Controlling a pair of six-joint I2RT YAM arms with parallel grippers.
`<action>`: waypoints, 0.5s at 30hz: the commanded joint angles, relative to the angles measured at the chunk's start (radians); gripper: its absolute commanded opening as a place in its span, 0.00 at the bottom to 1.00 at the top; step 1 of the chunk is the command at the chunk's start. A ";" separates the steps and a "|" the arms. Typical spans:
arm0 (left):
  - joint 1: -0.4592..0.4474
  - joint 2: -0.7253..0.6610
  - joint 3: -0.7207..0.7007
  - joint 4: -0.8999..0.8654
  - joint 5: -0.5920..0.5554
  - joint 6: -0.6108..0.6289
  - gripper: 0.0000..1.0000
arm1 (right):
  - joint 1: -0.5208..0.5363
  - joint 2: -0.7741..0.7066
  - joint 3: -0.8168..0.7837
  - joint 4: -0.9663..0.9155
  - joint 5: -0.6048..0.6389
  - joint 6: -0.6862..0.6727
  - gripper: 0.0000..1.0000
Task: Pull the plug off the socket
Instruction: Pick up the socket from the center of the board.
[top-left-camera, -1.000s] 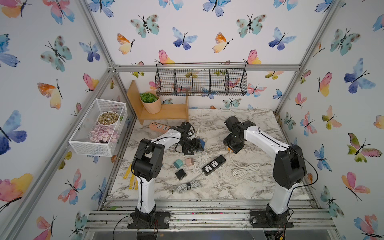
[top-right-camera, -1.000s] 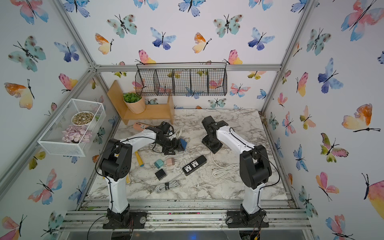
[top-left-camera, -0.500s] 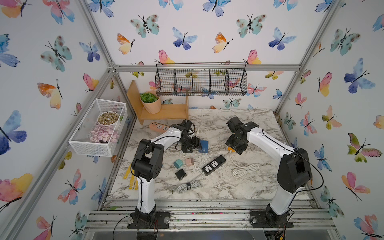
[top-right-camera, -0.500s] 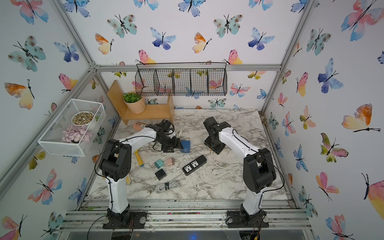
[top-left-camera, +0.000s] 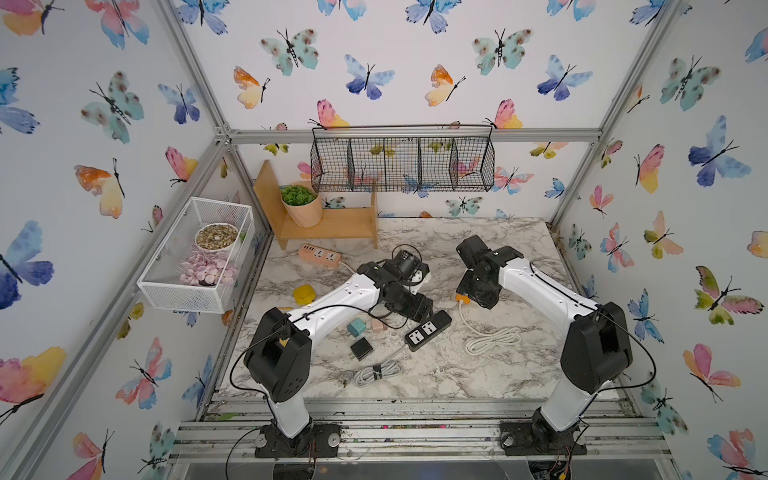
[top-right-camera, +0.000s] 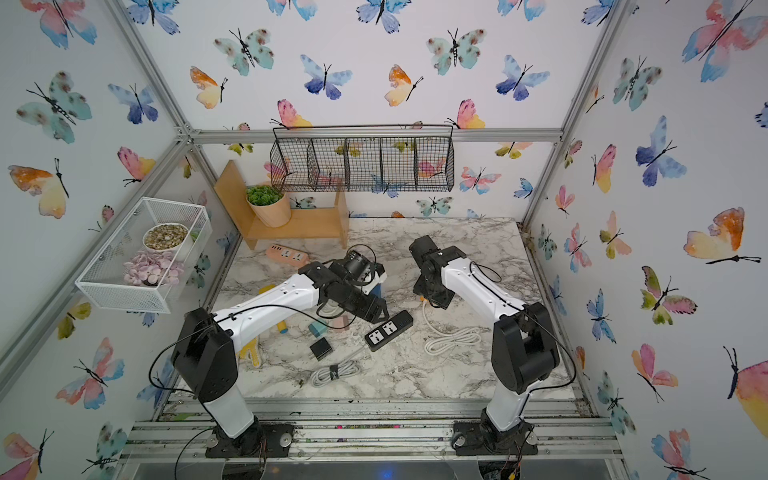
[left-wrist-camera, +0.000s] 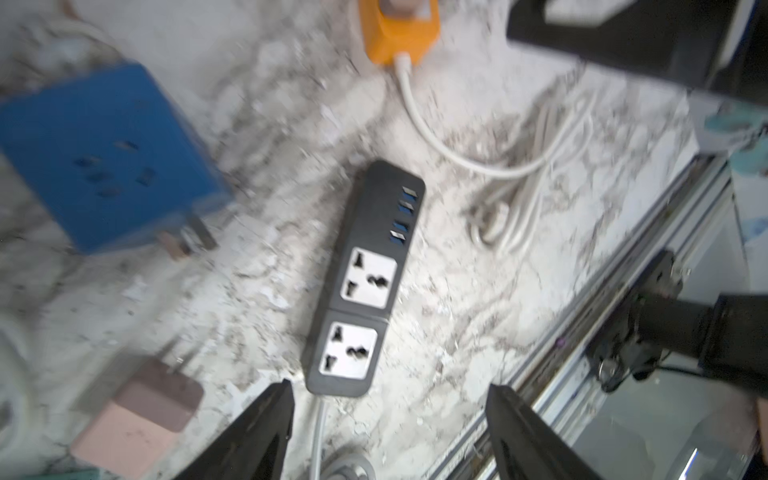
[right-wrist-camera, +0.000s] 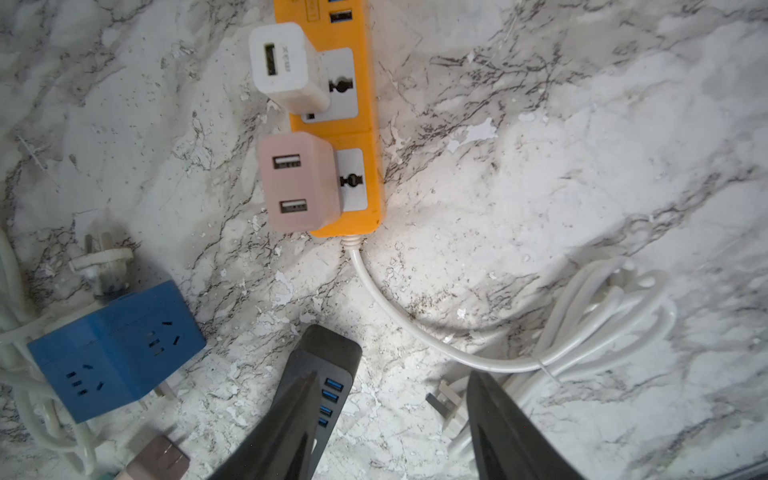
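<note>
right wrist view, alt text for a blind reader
An orange power strip on a marble table has a white charger and a pink charger plugged in. The open right gripper hovers short of it, above the end of a black power strip; a blue cube socket and white cord lie nearby.

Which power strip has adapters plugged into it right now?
The orange power strip: a white USB adapter and a pink USB adapter sit in its sockets. The black power strip has both sockets empty.
</note>
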 joint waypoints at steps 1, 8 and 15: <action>-0.041 -0.028 -0.091 -0.087 -0.156 0.080 0.77 | -0.006 -0.042 -0.029 -0.008 0.031 -0.027 0.62; -0.122 -0.079 -0.297 -0.073 -0.232 0.041 0.72 | -0.006 -0.069 -0.043 -0.011 0.028 -0.034 0.63; -0.139 -0.094 -0.376 -0.027 -0.245 0.023 0.76 | -0.006 -0.085 -0.049 -0.012 0.019 -0.032 0.62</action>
